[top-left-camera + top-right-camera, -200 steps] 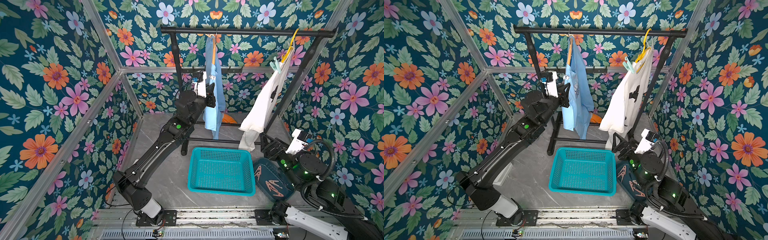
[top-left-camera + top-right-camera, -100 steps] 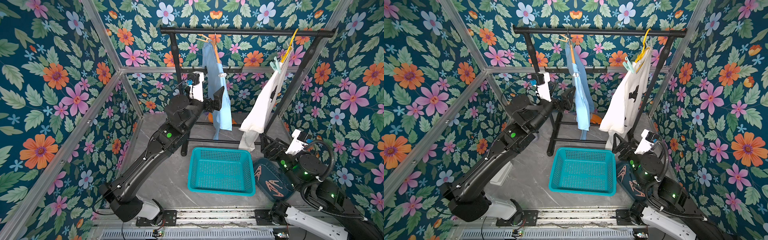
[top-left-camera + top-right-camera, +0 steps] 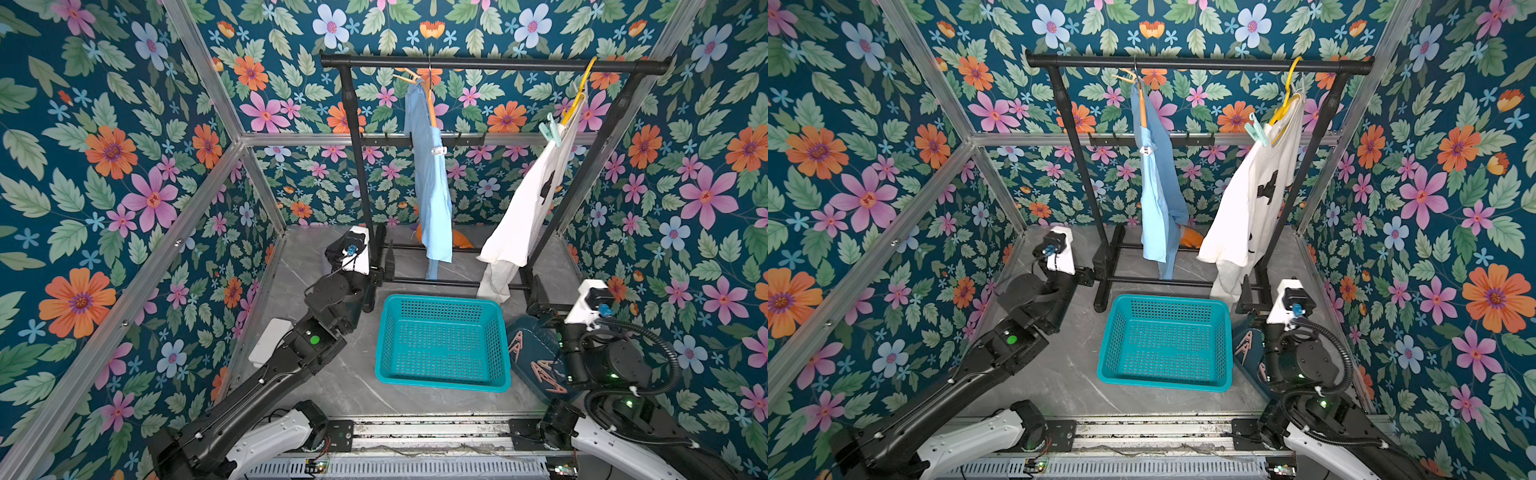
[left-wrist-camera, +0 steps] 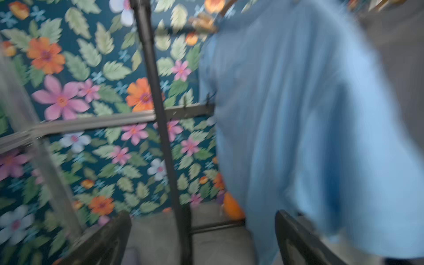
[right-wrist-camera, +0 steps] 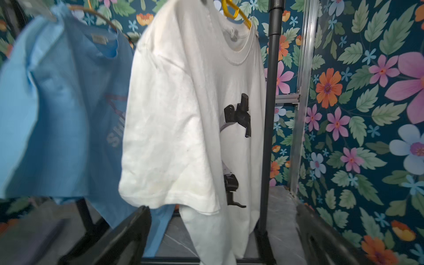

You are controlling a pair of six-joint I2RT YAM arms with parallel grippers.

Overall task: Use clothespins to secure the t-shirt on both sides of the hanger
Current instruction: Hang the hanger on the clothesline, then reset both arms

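Blue t-shirt [image 3: 430, 195]: thin cloth, matt. White t-shirt [image 3: 523, 212]: soft matt cloth with a flat black print. Rack [image 3: 494, 64]: black tube, matt, looks like metal. Yellow hanger [image 3: 579, 89]: glossy plastic. Mint clothespin [image 3: 552, 129] and white clothespin [image 3: 438, 150]: smooth plastic. Basket [image 3: 440, 384]: teal perforated plastic, slight sheen. Table [image 3: 332, 386]: grey marble-look, smooth, low gloss. Frame bars [image 3: 299, 139]: bare brushed metal. Walls [image 3: 104, 166]: matt floral print.

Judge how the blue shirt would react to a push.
Probably floppy: the blue shirt hangs in loose folds. It would likely swing and twist: its hanger hooks the rail at one point. The peg may stop it sliding off.
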